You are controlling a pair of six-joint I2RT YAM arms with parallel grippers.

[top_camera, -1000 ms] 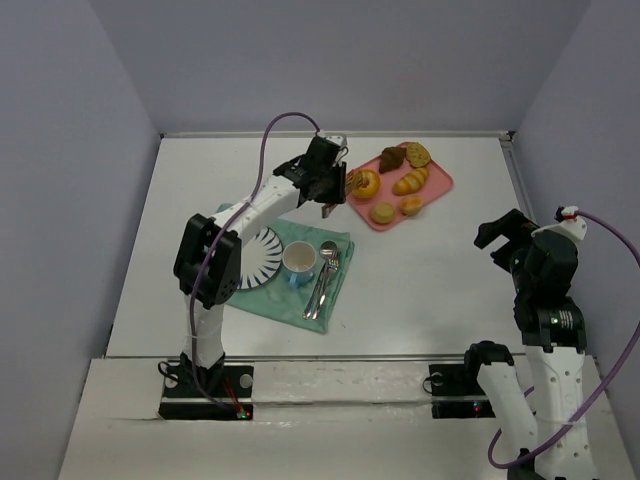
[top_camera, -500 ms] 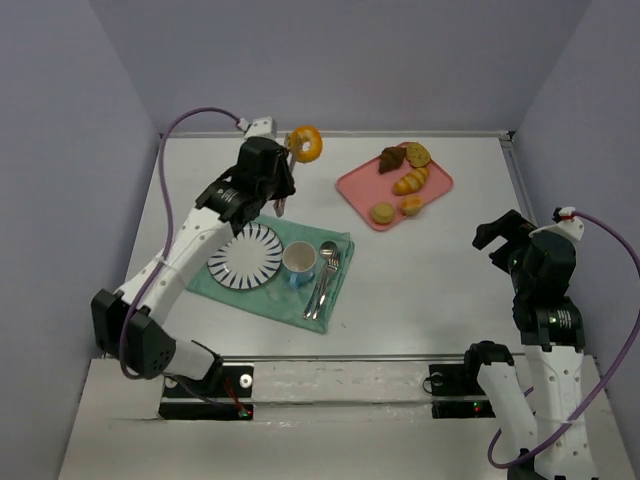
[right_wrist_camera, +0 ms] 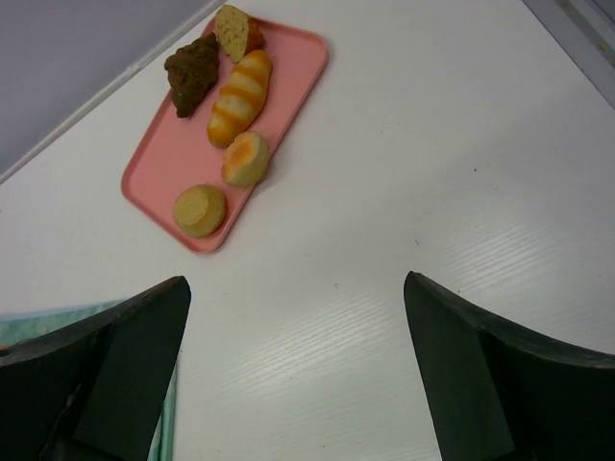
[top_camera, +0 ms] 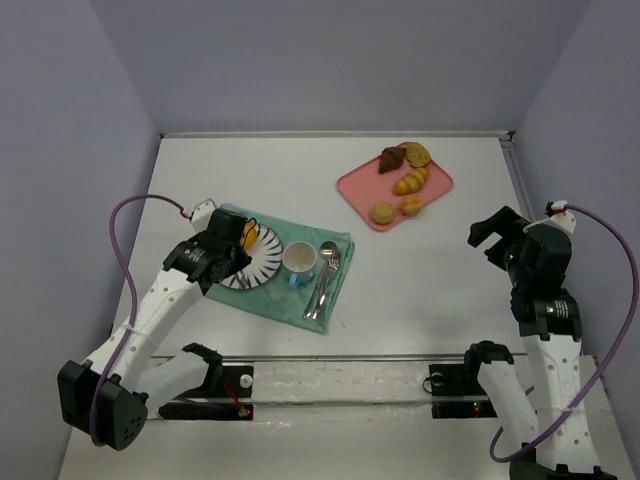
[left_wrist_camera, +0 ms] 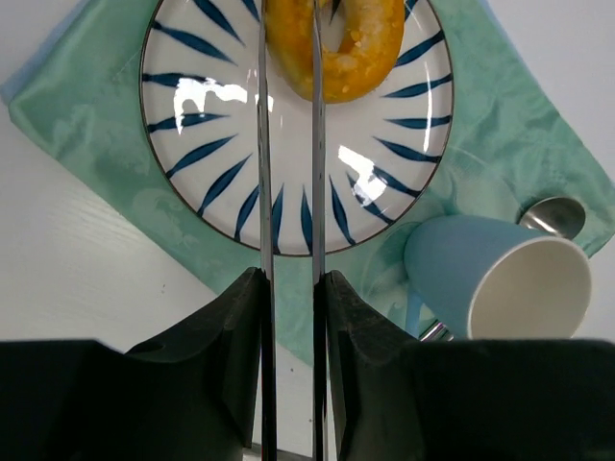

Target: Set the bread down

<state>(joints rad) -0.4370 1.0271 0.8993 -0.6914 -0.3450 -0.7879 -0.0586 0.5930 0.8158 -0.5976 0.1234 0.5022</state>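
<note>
The bread (left_wrist_camera: pixel 357 50), a golden-orange ring bun with a hole, sits between the thin fingers of my left gripper (left_wrist_camera: pixel 288 19), which is shut on one side of the ring. It is over the far part of the blue-striped white plate (left_wrist_camera: pixel 221 144); I cannot tell whether it touches the plate. In the top view the bread (top_camera: pixel 248 236) is at the plate's (top_camera: pixel 265 262) left rim, with the left gripper (top_camera: pixel 243 240) on it. My right gripper (top_camera: pixel 497 232) is open and empty over bare table at the right; it also shows in the right wrist view (right_wrist_camera: pixel 296 288).
The plate lies on a green cloth (left_wrist_camera: pixel 86 106) with a blue cup (top_camera: pixel 298 262) and cutlery (top_camera: pixel 324 275) to its right. A pink tray (top_camera: pixel 352 185) at the back holds several other pastries, among them a striped roll (right_wrist_camera: pixel 238 96) and a plain round bun (right_wrist_camera: pixel 200 209).
My left arm has carried the bread from the pink tray, up and leftward, then across to the striped plate. The right arm has barely moved.
</note>
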